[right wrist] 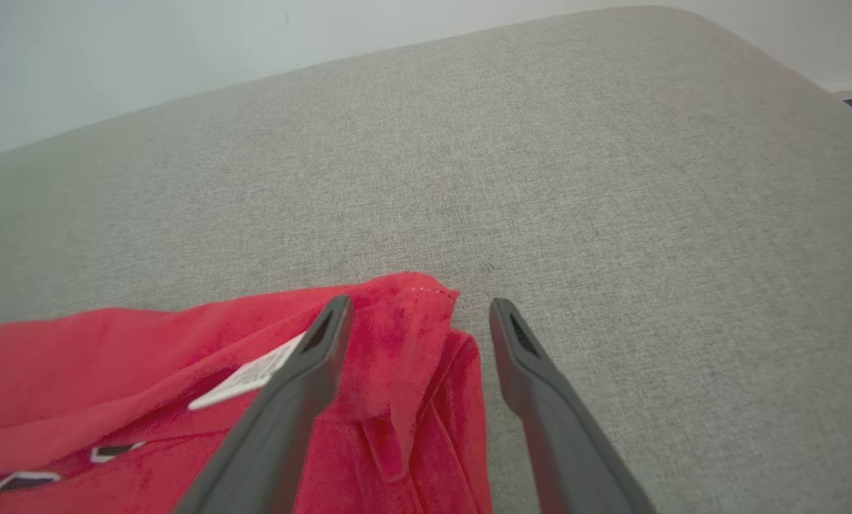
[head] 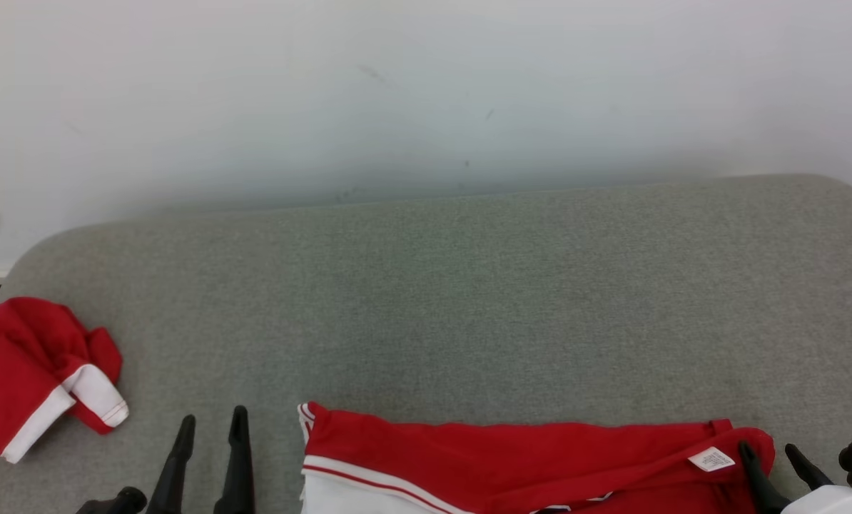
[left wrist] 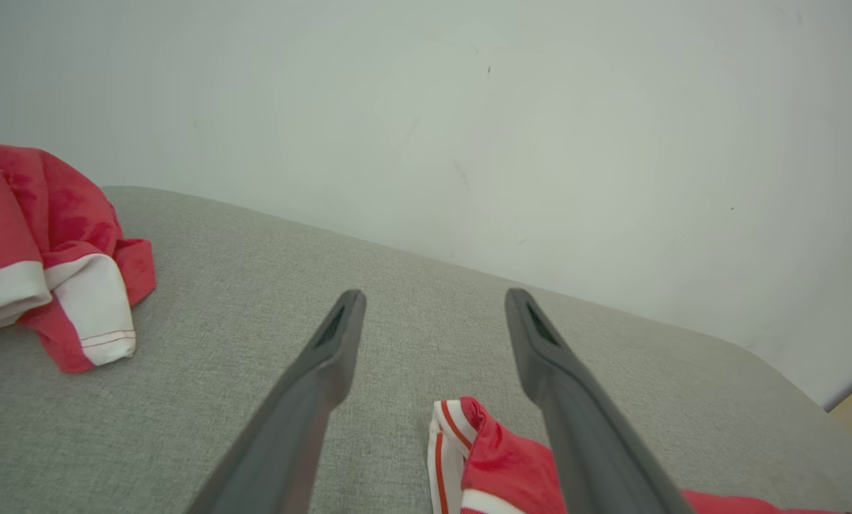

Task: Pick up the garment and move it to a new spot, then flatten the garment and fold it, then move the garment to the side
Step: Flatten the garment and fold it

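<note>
A red garment with white panels and thin striped trim [head: 526,457] is lying spread out along the near edge of a grey woven-fabric surface with rounded corners [head: 469,285], running from about the middle of the head view towards the robot's right. A small white printed label [head: 711,459] is showing near its right end. A plain white wall [head: 397,93] is standing behind the surface.

The left gripper [head: 213,417] is pointing forward just beside the red garment's left corner, over bare grey fabric. Its two dark fingers are standing wide apart and are gripping nothing. In the left wrist view, the striped corner of the garment is lying below the gap, partly behind one finger [left wrist: 576,414].

The right gripper [head: 767,448] is sitting at the garment's right end, its fingers also spread fully and closing on nothing. In the right wrist view, one finger [right wrist: 290,400] is crossing over the label and the red cloth, while the other is lying over grey fabric just past the garment's edge. Whether either finger is touching the cloth cannot be told.

A second red-and-white garment, crumpled into a heap [head: 33,371], is lying at the far left edge of the surface, well apart from both grippers.
</note>
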You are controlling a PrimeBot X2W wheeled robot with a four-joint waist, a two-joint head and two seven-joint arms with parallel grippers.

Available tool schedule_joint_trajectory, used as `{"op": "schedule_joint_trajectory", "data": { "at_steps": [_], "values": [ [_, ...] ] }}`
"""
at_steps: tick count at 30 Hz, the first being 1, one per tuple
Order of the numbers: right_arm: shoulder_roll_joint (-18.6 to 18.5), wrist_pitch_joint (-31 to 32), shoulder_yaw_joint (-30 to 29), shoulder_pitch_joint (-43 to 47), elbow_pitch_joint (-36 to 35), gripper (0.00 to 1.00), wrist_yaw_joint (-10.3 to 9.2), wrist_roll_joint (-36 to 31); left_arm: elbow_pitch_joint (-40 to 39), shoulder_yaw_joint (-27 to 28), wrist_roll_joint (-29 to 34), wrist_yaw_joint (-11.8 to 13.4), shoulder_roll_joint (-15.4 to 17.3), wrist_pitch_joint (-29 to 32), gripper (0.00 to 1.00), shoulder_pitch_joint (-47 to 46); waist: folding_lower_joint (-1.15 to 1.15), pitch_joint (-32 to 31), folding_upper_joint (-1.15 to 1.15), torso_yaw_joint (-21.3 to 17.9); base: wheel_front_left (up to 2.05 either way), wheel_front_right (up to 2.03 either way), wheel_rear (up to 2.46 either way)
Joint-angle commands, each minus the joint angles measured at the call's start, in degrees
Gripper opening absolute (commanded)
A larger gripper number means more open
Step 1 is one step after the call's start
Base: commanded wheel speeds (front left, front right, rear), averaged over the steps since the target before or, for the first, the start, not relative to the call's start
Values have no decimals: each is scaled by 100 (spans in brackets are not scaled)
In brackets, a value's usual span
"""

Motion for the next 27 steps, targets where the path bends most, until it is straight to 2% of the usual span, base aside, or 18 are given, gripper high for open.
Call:
{"op": "schedule_joint_trajectory", "data": {
  "at_steps": [1,7,13,20,26,27],
  "values": [
    [-78,157,47,-120,169,100,-12,57,34,-14,20,-19,14,-9,100,-96,0,60,0,65,0,0,0],
    [-202,784,149,-385,778,100,-12,277,125,-67,7,-40,13,-9,100,-237,0,198,0,243,0,0,0],
    [-80,1741,239,-380,1343,100,-13,586,260,-103,-50,-48,13,-9,100,-329,0,224,0,403,0,0,0],
    [118,3076,697,-223,1407,100,26,994,353,-108,-100,-56,13,-9,100,-375,0,201,0,524,0,0,0],
    [28,3815,557,-343,1102,100,29,986,405,-120,-162,-50,13,-9,100,-372,0,145,0,587,0,0,0],
    [9,3878,512,-372,1034,92,29,954,417,-124,-169,-46,13,-9,100,-365,0,136,0,595,0,0,0]
  ]
}}
